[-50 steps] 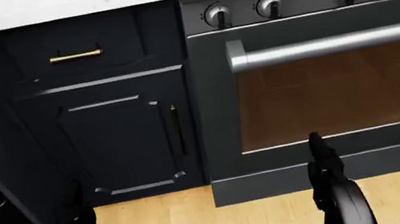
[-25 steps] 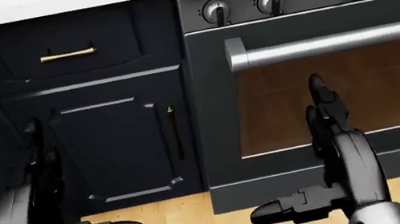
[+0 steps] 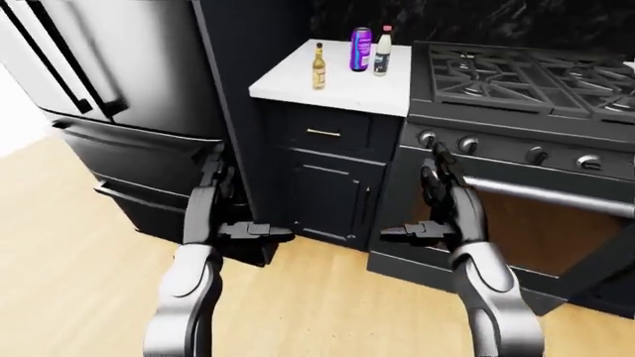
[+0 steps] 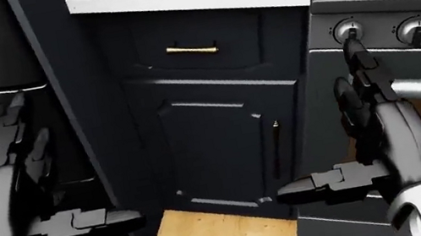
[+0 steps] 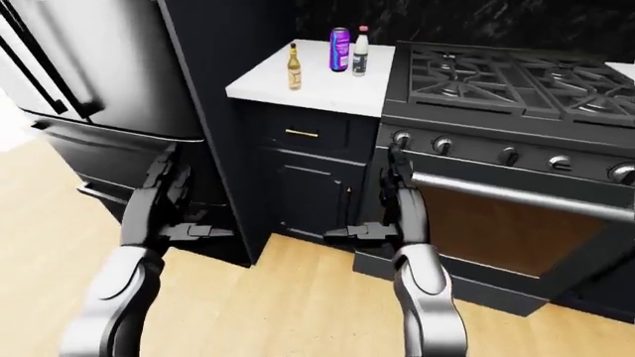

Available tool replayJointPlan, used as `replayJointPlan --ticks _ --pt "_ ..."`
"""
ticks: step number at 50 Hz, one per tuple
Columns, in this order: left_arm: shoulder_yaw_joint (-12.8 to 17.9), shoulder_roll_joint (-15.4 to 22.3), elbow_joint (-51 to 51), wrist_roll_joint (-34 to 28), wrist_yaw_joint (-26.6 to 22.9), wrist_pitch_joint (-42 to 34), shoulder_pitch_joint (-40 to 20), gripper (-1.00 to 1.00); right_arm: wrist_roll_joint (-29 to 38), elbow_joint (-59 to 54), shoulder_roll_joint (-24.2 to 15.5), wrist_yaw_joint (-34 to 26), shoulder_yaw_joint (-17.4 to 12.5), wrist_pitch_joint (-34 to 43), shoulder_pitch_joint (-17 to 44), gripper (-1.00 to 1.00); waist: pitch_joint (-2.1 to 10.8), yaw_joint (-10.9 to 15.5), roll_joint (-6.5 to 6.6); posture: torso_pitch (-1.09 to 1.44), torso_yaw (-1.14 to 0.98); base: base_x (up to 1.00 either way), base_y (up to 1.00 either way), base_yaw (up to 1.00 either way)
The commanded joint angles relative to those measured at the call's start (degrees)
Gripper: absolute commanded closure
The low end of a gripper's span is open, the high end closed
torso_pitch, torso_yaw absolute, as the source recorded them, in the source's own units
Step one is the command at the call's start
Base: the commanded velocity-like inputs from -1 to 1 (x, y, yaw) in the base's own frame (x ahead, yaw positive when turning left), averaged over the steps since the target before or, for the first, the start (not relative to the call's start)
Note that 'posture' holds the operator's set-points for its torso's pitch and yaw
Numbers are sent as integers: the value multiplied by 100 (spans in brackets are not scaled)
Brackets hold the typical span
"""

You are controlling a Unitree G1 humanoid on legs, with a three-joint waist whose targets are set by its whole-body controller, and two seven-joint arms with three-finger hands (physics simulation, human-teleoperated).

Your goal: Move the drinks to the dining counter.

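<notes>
- The left robot hand point(image 4: 21, 188) and the right robot hand point(image 4: 371, 129) are both hanging empty with fingers spread wide and thumbs pointing inward, held upright at cabinet height.
- The head view is shifting: half a second ago it was filled by the oven door and cabinet; now the white stone worktop point(image 3: 288, 80) and the navy drawer with its brass handle point(image 4: 192, 50) are sitting lower and more central, so the camera itself is moving, not the furniture.
- I judge this as the robot squaring up to the worktop; no drink is grasped yet.
- The drinks are standing on that worktop in the eye views: a slim amber glass bottle point(image 3: 318, 67) nearer the left edge, a purple can point(image 3: 361, 50) and a white bottle with a dark label point(image 3: 383, 51) close together just beside the black gas stove point(image 3: 526, 74).
- The head view is cutting off all but the amber bottle's base at its top edge.
- The dining counter is not showing in any view, and labels are too small to read.
</notes>
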State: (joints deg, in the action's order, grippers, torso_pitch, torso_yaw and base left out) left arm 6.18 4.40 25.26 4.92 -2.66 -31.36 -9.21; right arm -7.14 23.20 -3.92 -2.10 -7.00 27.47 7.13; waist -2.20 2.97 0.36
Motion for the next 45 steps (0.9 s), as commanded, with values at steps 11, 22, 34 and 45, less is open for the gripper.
replayJointPlan --ticks 11,22,34,45 --pt "140 201 493 3 65 -449 -611 -100 -104 368 -122 54 -137 82 345 -100 142 -97 163 0 0 5 -1 54" --pt "195 265 701 33 77 -681 -730 -100 -251 814 -276 181 -268 574 577 -100 18 88 -155 0 0 72 -33 0" --pt "370 326 675 164 74 -591 -646 -100 -155 895 -272 195 -192 602 576 -100 36 -33 -397 0 0 72 -22 0" --pt "641 424 803 390 59 -507 -426 -100 3 946 -188 126 -66 531 610 -100 -108 382 71 0 0 26 69 0"
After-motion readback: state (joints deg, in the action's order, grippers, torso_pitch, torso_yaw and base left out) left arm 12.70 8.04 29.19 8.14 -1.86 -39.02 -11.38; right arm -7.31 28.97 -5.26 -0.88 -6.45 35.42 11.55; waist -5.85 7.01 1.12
